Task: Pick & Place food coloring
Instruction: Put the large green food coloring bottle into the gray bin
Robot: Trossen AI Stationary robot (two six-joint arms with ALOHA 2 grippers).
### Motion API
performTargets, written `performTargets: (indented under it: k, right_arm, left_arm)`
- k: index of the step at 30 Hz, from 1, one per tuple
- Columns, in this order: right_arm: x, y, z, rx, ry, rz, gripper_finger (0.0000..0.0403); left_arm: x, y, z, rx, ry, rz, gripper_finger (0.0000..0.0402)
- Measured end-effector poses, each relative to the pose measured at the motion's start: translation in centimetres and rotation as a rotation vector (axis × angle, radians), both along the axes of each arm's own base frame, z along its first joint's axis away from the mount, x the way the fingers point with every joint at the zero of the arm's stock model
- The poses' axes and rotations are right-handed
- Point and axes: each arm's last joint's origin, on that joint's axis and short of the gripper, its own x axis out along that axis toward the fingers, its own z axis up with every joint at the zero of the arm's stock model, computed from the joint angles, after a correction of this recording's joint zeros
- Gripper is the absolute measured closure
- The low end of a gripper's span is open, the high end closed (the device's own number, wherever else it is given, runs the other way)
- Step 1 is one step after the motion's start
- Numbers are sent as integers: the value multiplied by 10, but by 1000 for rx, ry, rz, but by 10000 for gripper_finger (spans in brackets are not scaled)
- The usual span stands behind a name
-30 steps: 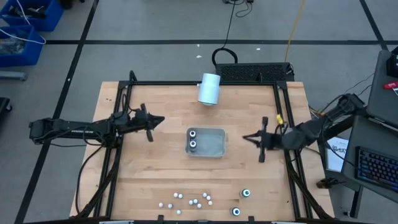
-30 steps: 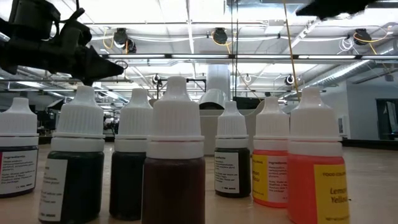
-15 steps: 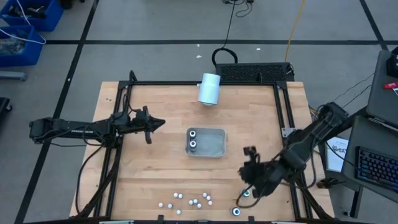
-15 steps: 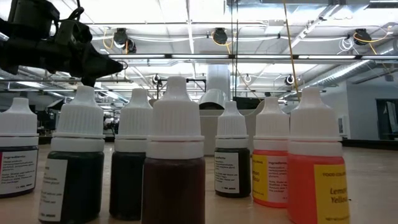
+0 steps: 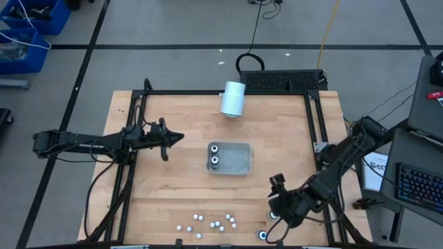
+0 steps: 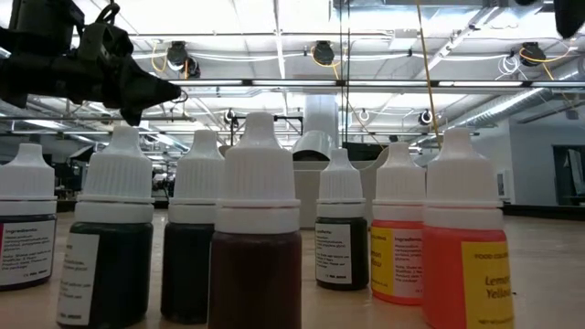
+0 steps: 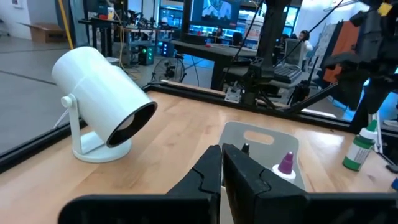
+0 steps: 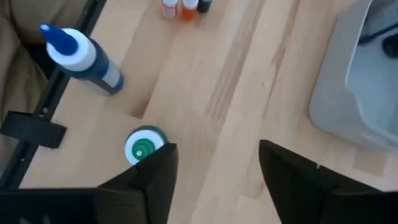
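Got my right gripper point(image 8: 214, 171) spread wide, hanging over the green-capped bottle point(image 8: 144, 144) near the front edge so I can drop onto it. Two bottles already sit in the tray point(image 5: 239, 166). Left gripper point(image 5: 173, 137) is clenched empty, parked left of the tray.

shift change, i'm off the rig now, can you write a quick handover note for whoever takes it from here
Right gripper: open, well above the table's front right, just beside the green-capped bottle, holding nothing.
Left gripper: shut, empty, waiting above the table's left side.
Done: two bottles stand in the grey tray at mid-table.
Left: the green-capped bottle, the blue-capped bottle near it, and the cluster of small white-capped bottles along the front edge are all outside the tray.
The white cylinder lies at the back.
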Motion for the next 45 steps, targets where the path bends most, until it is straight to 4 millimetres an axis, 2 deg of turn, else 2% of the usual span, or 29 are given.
performTargets:
  k: [9,13,21,26,32,35,38,45]
  right_arm:
    - [0,8,-21,176,30,37,161]
    - [-1,9,-21,182,31,35,164]
    - [-2,-1,-23,71,34,-3,164]
    - [-3,-8,-12,91,4,-2,161]
    - [-13,-18,17,184,-104,11,161]
    - [-17,-16,24,233,-124,46,162]
    - [-17,-6,17,253,-90,59,166]
    - [-9,13,-14,187,-10,46,166]
  left_arm:
    - [0,0,0,-3,-3,1,378]
    - [0,0,0,-4,-2,1,378]
    - [0,0,0,-2,-2,1,378]
    - [0,0,0,0,-1,2,378]
    - [0,0,0,0,-1,2,378]
    - [0,0,0,0,0,1,378]
    - [0,0,0,-1,6,2,378]
    - [0,0,-2,-3,21,2,378]
